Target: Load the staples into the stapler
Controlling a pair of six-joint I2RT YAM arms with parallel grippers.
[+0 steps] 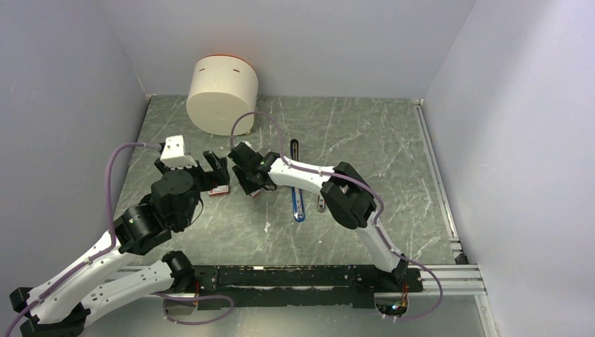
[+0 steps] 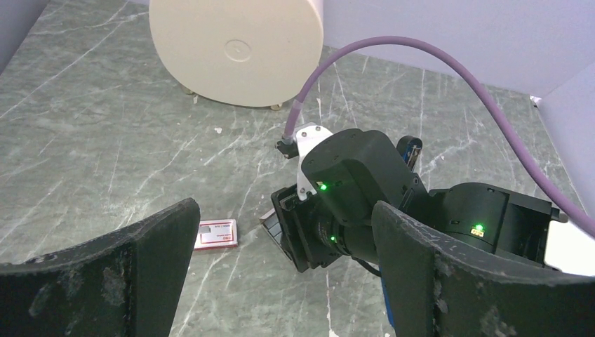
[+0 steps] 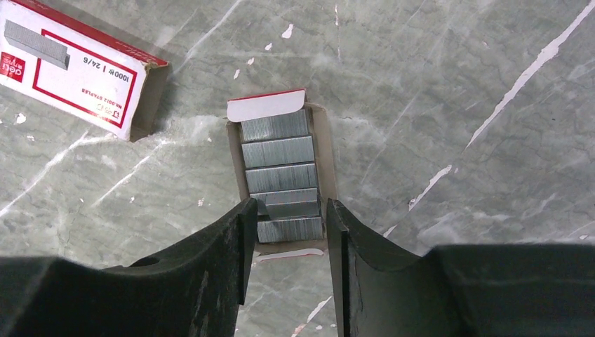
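Observation:
The staples' red box sleeve with its white label point(image 3: 77, 70) lies on the grey marbled table, also seen from above point(image 1: 219, 189) and in the left wrist view point(image 2: 216, 234). Beside it sits the open tray with several silvery staple blocks point(image 3: 281, 161). One block lies skewed on top at the near end. My right gripper point(image 3: 289, 217) is open, its fingers straddling that near end. My left gripper point(image 2: 281, 281) is open wide and empty, just left of the right one point(image 1: 245, 179). The stapler point(image 1: 297, 203) lies opened flat to the right, blue body near, black arm far.
A big cream cylinder point(image 1: 222, 95) stands at the back left, also in the left wrist view point(image 2: 235, 49). A small oblong piece point(image 1: 321, 205) lies right of the stapler. A metal rail point(image 1: 435, 175) runs along the right edge. Grey walls enclose the table.

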